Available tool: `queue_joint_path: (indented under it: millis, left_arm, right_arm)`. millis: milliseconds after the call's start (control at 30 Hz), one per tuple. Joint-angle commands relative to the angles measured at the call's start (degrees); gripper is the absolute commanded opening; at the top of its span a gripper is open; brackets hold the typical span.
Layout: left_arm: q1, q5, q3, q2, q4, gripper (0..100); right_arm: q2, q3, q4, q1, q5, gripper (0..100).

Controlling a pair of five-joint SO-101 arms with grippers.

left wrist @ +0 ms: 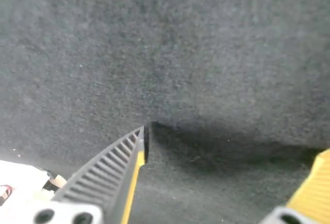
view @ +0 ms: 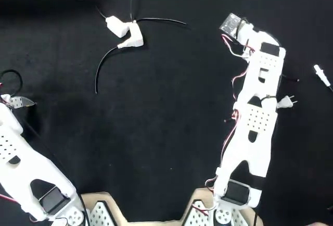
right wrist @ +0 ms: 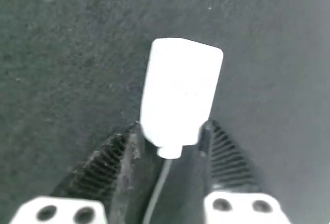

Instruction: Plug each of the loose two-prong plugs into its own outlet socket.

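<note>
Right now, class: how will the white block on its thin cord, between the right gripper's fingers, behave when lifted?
The white block looks like rigid, light plastic, so it should keep its shape in the right gripper. Its smooth rounded sides may slip or twist. The thin cord looks floppy and will probably trail.

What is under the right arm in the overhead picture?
A white two-prong plug sticks out from beneath the right arm, prongs pointing away from it. Its cord, and anything else on the black table there, is covered by the arm.
</note>
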Motion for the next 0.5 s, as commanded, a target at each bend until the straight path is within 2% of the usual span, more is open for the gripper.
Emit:
queue_joint_path:
  millis: [0,167,300,400,467]
  left_arm:
    - [2.2,0.7,-0.8,0.1,0.2,47]
    - [2.2,0.7,-0.9,0.1,0.2,47]
    - [2.2,0.7,-1.0,0.1,0.2,47]
    - [2.2,0.7,-1.0,0.1,0.2,47]
    - [2.2,0.7,-1.0,0.1,0.2,47]
  right_arm:
    - [-2.3,-2.0,1.2,-2.6,0.9,4.9]
    - [-4.7,-6.5,10.2,-3.3,0.9,4.8]
    - [-6.4,-15.7,23.8,-4.5,0.7,4.8]
    - [-7.5,-24.7,33.5,-6.9,-3.4,4.8]
    - [-11.6,-23.5,37.5,-9.5,-6.1,4.8]
